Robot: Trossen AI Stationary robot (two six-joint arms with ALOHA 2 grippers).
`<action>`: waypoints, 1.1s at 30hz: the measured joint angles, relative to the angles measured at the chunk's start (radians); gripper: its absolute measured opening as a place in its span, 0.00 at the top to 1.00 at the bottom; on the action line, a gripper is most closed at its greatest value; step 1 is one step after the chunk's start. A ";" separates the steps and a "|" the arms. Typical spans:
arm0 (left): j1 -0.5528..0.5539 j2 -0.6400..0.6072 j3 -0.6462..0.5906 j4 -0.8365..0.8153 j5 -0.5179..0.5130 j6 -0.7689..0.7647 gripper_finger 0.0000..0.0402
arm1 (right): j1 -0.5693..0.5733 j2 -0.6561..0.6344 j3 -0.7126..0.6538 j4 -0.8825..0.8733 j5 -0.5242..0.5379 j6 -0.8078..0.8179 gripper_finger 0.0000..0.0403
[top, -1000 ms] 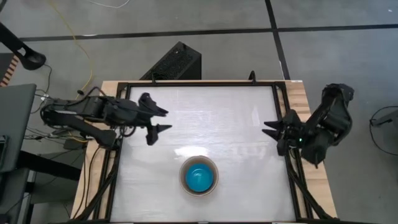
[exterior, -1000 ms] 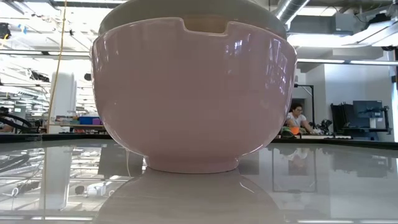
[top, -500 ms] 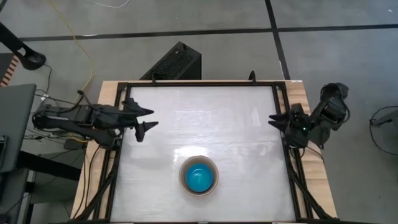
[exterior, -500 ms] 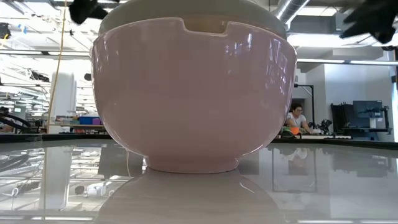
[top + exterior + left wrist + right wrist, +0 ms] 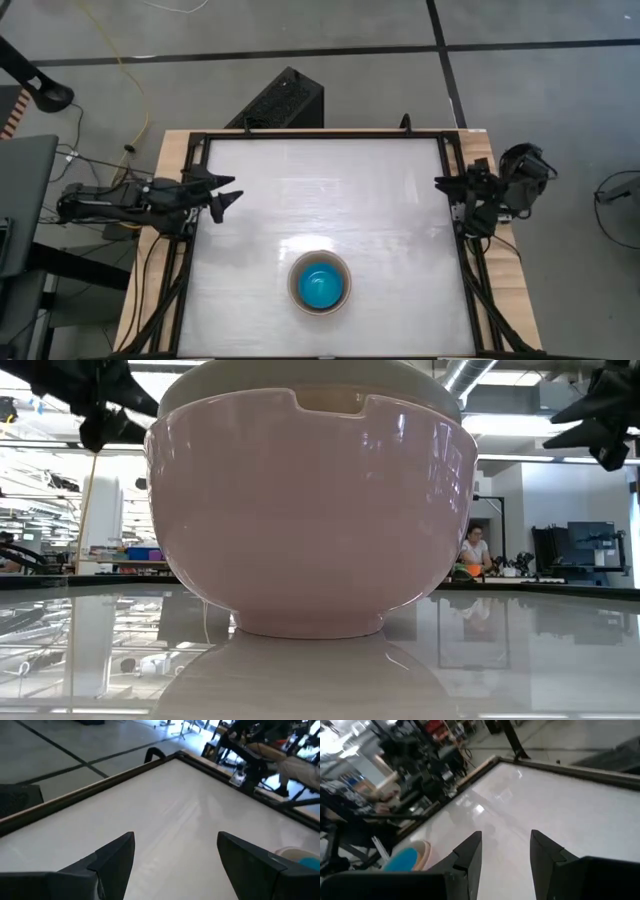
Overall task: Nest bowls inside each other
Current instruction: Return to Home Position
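The bowls stand nested in one stack (image 5: pixel 320 284) on the white table, near its near edge. The cyan bowl (image 5: pixel 321 288) sits innermost, with a cream rim around it. In the low view the pale pink bowl (image 5: pixel 310 510) fills the picture, standing on its foot with a whitish rim (image 5: pixel 310 372) above it. My left gripper (image 5: pixel 230 189) (image 5: pixel 175 855) hovers open over the table's left edge, its fingers pointing toward the right. My right gripper (image 5: pixel 440 185) (image 5: pixel 506 852) hovers open at the right edge, pointing left. Neither has anything between its fingers. Both show high in the low view, the left gripper (image 5: pixel 135 420) and the right gripper (image 5: pixel 565 428).
A black frame (image 5: pixel 320 134) runs around the white table top (image 5: pixel 330 200), with wooden strips outside it. A black box (image 5: pixel 285 100) stands on the floor beyond the far edge. Past the table a person (image 5: pixel 478 552) sits at a desk.
Both grippers have drawn back from over the table, the left toward the left edge and the right toward the right edge. Both have also come down, since they now show at the top of the low view. The bowl stack has stayed in place.
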 joint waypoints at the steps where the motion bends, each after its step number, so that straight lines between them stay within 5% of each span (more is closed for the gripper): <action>1: 0.000 -0.019 -0.024 0.014 -0.004 -0.005 0.32 | -0.001 -0.016 -0.001 0.016 0.007 -0.030 0.67; 9: 0.000 -0.159 -0.206 0.129 -0.016 -0.040 0.32 | 0.000 -0.013 -0.029 0.096 0.116 -0.098 0.67; 20: 0.000 -0.368 -0.382 0.168 -0.041 -0.085 0.32 | -0.002 -0.014 -0.225 0.203 0.140 0.059 0.67; 33: 0.000 -0.363 -0.397 0.090 -0.032 -0.110 0.32 | -0.003 -0.010 -0.388 0.341 0.191 0.142 0.67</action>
